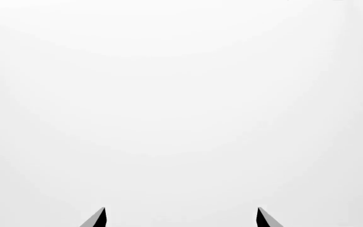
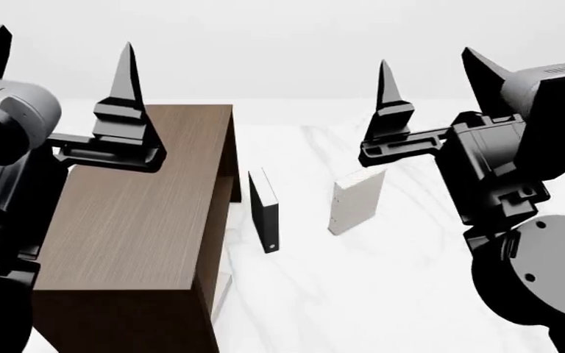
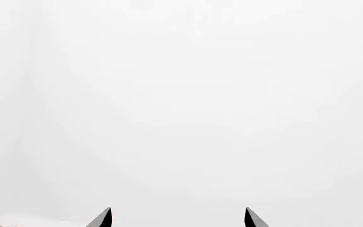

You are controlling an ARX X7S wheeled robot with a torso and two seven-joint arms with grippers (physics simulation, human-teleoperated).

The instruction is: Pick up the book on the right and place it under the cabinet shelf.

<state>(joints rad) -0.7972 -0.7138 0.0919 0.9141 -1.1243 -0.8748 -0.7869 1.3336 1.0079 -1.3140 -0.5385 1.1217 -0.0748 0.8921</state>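
Note:
The book (image 2: 353, 200), pale and broad-covered, stands upright on the white marble table (image 2: 400, 294), the rightmost of the books. The cabinet shelf (image 2: 135, 220), dark brown wood grain, stands at the left. My left gripper (image 2: 59, 48) is open and empty, fingers pointing up above the cabinet. My right gripper (image 2: 430, 62) is open and empty, raised above and right of the book. The left wrist view shows only the left gripper's (image 1: 181, 215) two tips against blank white. The right wrist view shows the same for the right gripper (image 3: 178, 215).
A thin black book (image 2: 264, 212) stands upright between the cabinet and the pale book. A pale edge (image 2: 221, 288) shows low beside the cabinet's right side; I cannot tell what it is. The table runs on to the right and front.

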